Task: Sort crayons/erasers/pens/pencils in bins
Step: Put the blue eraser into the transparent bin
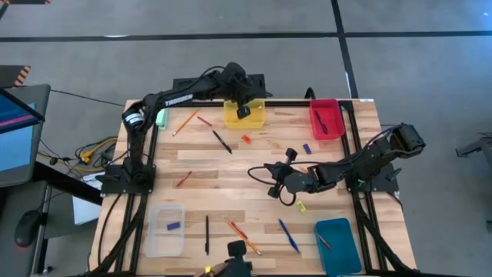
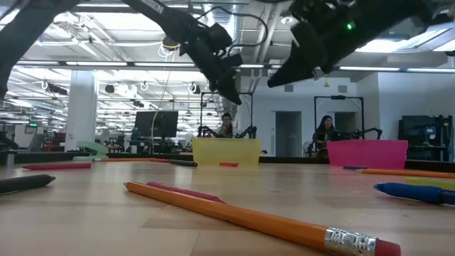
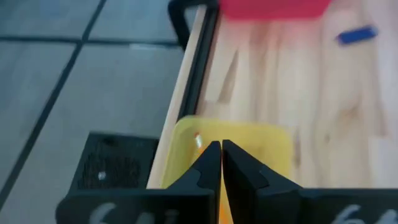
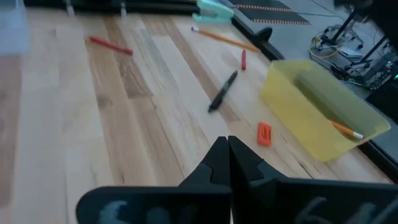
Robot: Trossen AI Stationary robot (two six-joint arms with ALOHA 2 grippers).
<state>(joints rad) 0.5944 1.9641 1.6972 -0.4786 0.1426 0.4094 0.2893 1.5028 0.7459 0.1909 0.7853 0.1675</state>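
My left gripper (image 3: 221, 149) is shut and empty, raised above the yellow bin (image 1: 244, 115) at the far edge. An orange pencil (image 4: 345, 129) lies inside that bin. My right gripper (image 4: 227, 146) is shut and empty, hovering over the table's middle (image 1: 270, 171). It points toward a red-orange eraser (image 1: 246, 139) and a black pen (image 1: 222, 141). Lying flat on the table are a blue eraser (image 1: 307, 148), a yellow eraser (image 1: 301, 206), red crayons (image 1: 184, 178), orange pencils (image 1: 244, 237) and a blue pen (image 1: 289, 235).
The red bin (image 1: 325, 119), far right, holds a dark pen. The teal bin (image 1: 337, 245) is near right. The clear bin (image 1: 165, 229), near left, holds a blue eraser. A pale-green block (image 1: 161, 117) lies far left. Another black pen (image 1: 206, 235) lies near the front.
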